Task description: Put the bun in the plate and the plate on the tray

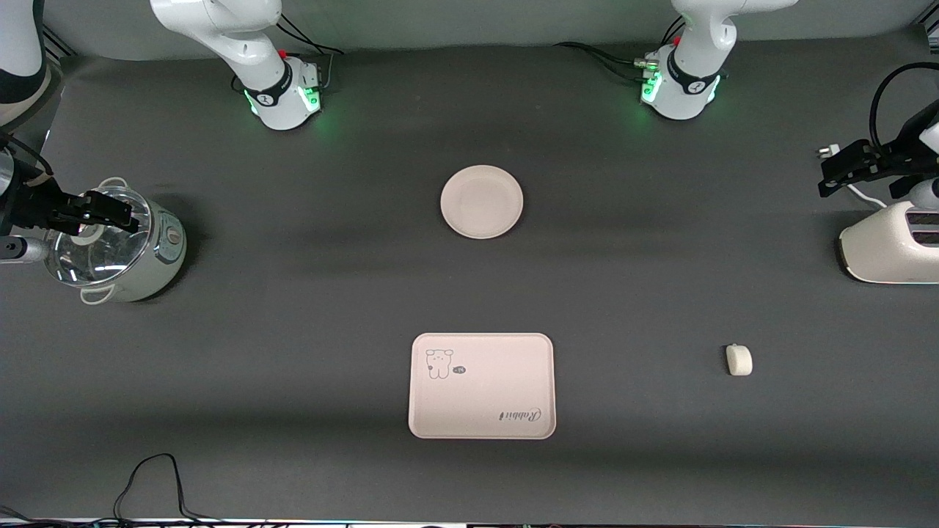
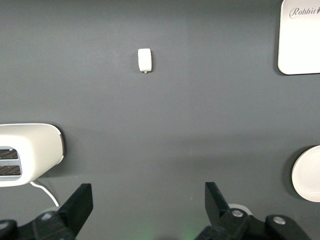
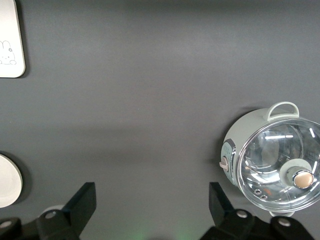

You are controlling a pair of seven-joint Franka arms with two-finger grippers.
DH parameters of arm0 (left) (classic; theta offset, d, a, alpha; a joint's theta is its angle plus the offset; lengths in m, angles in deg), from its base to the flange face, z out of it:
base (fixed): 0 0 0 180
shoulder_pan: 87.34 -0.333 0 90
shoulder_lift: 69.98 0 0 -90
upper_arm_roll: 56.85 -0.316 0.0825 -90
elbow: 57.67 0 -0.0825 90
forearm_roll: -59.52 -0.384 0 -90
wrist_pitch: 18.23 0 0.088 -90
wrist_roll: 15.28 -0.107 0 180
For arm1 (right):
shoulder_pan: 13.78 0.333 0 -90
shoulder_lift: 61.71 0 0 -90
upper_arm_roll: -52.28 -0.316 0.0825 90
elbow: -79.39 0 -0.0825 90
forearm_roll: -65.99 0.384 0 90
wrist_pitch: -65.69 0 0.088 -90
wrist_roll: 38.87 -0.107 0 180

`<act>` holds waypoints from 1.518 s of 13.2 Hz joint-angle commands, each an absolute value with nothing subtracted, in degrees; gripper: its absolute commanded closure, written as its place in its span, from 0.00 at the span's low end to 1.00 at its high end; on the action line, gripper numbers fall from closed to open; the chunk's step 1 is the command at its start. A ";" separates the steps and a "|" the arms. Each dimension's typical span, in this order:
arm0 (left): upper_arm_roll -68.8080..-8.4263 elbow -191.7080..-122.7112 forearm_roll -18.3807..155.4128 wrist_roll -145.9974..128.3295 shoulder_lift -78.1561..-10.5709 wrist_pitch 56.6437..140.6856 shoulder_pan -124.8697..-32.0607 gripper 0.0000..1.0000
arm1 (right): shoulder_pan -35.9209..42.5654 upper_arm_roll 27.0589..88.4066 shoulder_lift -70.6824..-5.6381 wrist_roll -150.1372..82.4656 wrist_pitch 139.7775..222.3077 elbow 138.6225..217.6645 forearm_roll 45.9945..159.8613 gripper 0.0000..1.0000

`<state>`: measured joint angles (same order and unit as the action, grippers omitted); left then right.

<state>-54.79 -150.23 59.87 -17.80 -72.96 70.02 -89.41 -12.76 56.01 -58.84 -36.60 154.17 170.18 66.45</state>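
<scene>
The round pale plate [image 1: 482, 202] lies empty at the table's middle. The rectangular tray [image 1: 482, 386] with the animal drawing and "Rabbit" script lies nearer to the front camera than the plate, also empty. The small cream-white bun [image 1: 739, 360] lies on the table beside the tray, toward the left arm's end. My left gripper [image 1: 836, 172] is open and empty over the toaster's end of the table. In the left wrist view [image 2: 148, 200] the bun [image 2: 145, 60], tray [image 2: 300, 40] and plate [image 2: 307, 172] show. My right gripper [image 1: 110, 213] is open and empty over the pot; its wrist view [image 3: 151, 200] shows the tray [image 3: 10, 40] and plate [image 3: 7, 180].
A pale green pot with a glass lid [image 1: 121, 246] stands at the right arm's end of the table and shows in the right wrist view [image 3: 272, 160]. A white toaster [image 1: 891, 249] stands at the left arm's end and shows in the left wrist view [image 2: 27, 152]. A black cable [image 1: 150, 484] lies at the front edge.
</scene>
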 commanded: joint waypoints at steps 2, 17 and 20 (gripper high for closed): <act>-55.10 -149.52 59.08 -18.18 -73.06 69.30 -88.92 0.00 | -12.19 56.50 -60.13 -35.18 154.81 171.23 65.03 0.00; -55.45 -148.55 57.59 -16.25 -36.44 111.45 -89.35 0.00 | -12.11 56.50 -60.04 -35.26 154.89 171.32 64.59 0.00; -55.45 -149.08 57.94 -15.99 -29.83 120.00 -91.03 0.00 | -12.19 56.50 -60.04 -35.26 154.89 171.32 64.59 0.00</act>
<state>-55.54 -150.63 58.06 -16.75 -33.05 117.69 -90.39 -12.76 56.01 -58.85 -36.56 154.37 170.23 65.73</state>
